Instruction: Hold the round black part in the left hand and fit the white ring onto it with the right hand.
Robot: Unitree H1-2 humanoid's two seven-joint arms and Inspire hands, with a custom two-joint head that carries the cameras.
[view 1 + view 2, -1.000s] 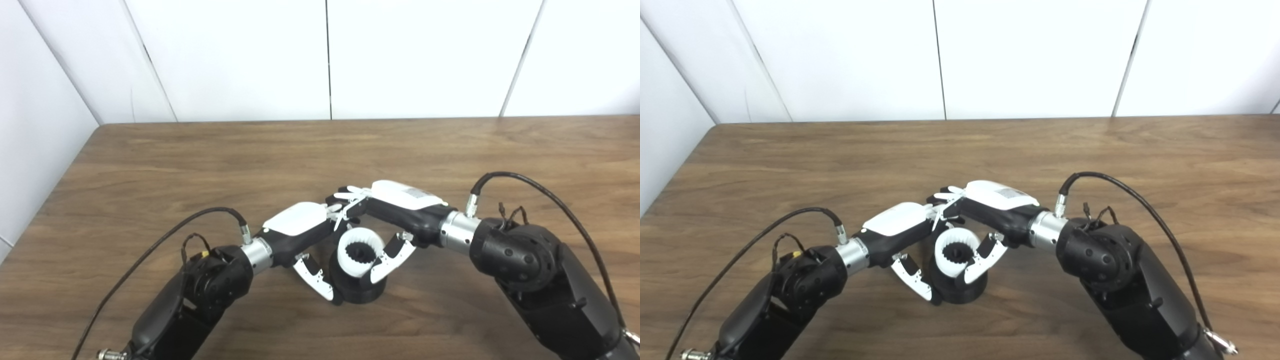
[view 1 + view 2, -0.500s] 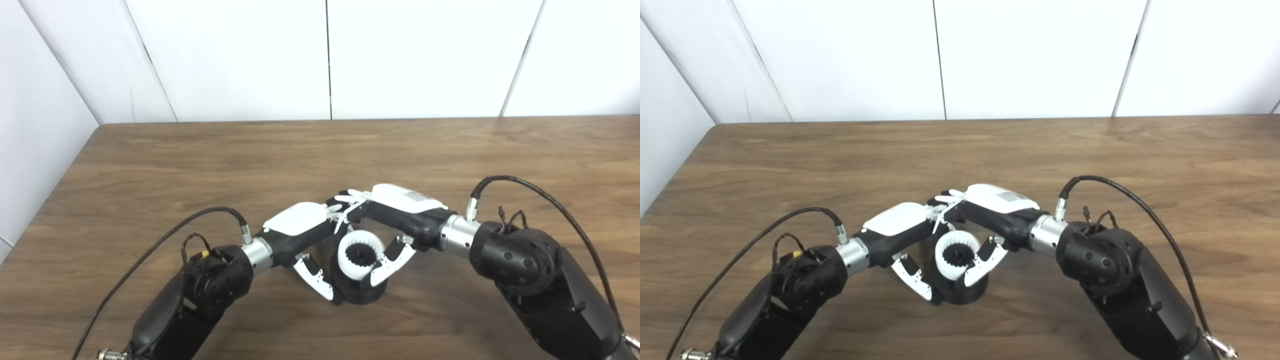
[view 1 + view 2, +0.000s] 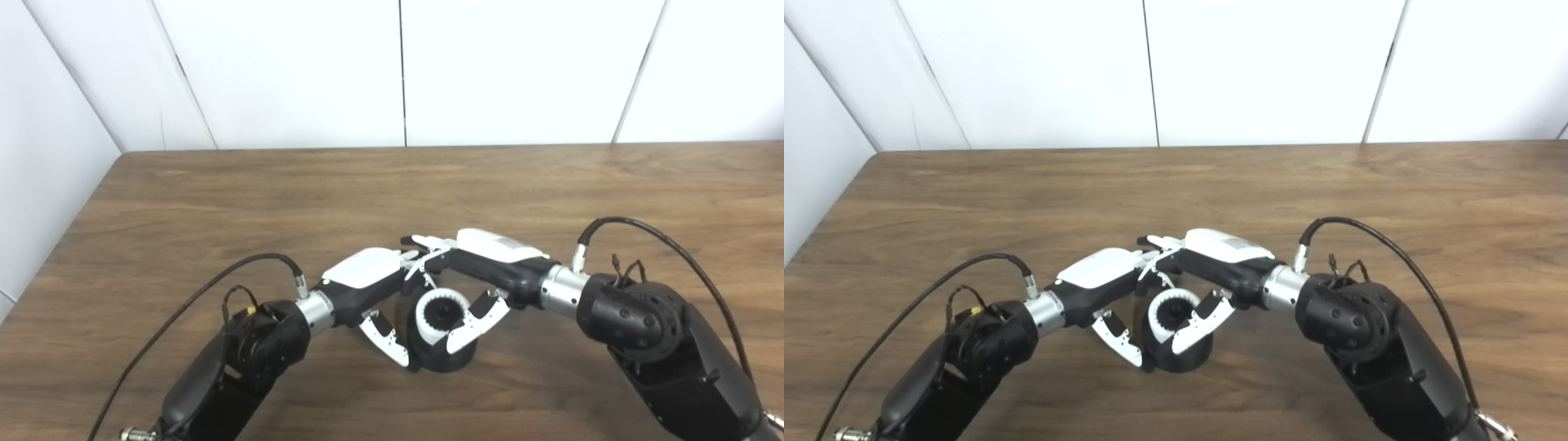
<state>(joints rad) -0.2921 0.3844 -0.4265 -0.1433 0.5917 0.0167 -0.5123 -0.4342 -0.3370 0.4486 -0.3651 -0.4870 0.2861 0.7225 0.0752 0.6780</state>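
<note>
On the brown wood-grain table (image 3: 184, 202), near the middle of its near edge, stands the round black plastic part (image 3: 442, 358), with the white toothed plastic ring (image 3: 438, 313) sitting on its top. The left hand (image 3: 373, 283) wraps the black part from its left side, fingers (image 3: 384, 337) curled against the part's wall, so it appears to have hold of it. The right hand (image 3: 490, 263) reaches over from the right with its fingers (image 3: 474, 318) closed on the ring's right rim, thumb pressed to the near side. Whether the ring is fully seated or only resting on the top cannot be told.

Both pieces look like stiff, light printed plastic, smooth enough to slip under a loose pinch. The ring is probably best held by its outer rim on opposite sides, leaving the toothed inner bore free, and pressed down squarely, since a tilted ring would likely jam. The black part wants a firm hold low on its wall to stop it turning.
</note>
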